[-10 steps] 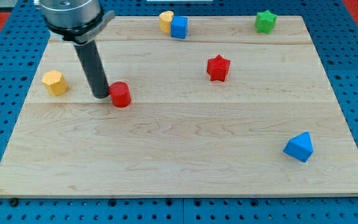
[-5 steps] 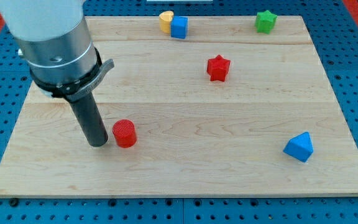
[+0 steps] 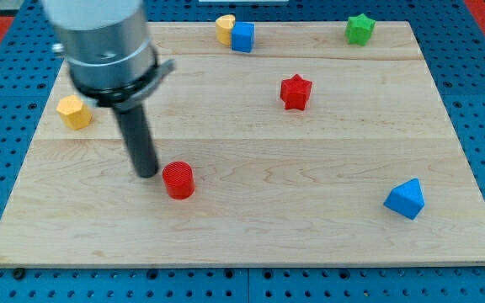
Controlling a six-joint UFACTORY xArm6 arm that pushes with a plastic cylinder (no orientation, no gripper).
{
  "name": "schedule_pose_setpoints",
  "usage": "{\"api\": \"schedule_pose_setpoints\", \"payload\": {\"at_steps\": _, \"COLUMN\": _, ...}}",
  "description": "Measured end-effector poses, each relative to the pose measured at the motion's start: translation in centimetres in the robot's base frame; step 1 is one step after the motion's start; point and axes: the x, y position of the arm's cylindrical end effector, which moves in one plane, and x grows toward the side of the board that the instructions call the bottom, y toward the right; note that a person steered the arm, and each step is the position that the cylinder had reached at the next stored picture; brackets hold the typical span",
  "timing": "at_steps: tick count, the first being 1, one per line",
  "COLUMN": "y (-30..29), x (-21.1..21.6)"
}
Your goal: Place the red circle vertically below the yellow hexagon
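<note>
Wooden board (image 3: 310, 227) lying on blue pegboard. Red circle (image 3: 178, 180) sitting lower-left of centre, well to the view's right of the yellow hexagon (image 3: 73, 111) and lower; alignment beneath it is judged not yet done. My tip (image 3: 147, 173) standing just beside the circle's upper left; being a bare rod, it is gripping nothing. Red star (image 3: 295, 91), blue triangle (image 3: 405, 199), green star (image 3: 359, 29), blue cube (image 3: 242, 37) touching a yellow block (image 3: 224, 28): none obstructing.
</note>
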Motion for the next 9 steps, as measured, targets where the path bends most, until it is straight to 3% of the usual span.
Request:
{"api": "schedule_pose_setpoints", "payload": {"at_steps": 1, "y": -5.0, "x": 0.1}}
{"api": "schedule_pose_setpoints", "payload": {"at_steps": 4, "y": -4.8, "x": -0.1}}
{"api": "schedule_pose_setpoints", "payload": {"at_steps": 5, "y": -1.4, "x": -4.7}}
{"api": "schedule_pose_setpoints", "payload": {"at_steps": 6, "y": 7.0, "x": -6.1}}
{"api": "schedule_pose_setpoints", "payload": {"at_steps": 7, "y": 11.1, "x": -4.5}}
{"api": "schedule_pose_setpoints", "payload": {"at_steps": 9, "y": 9.8, "x": -0.6}}
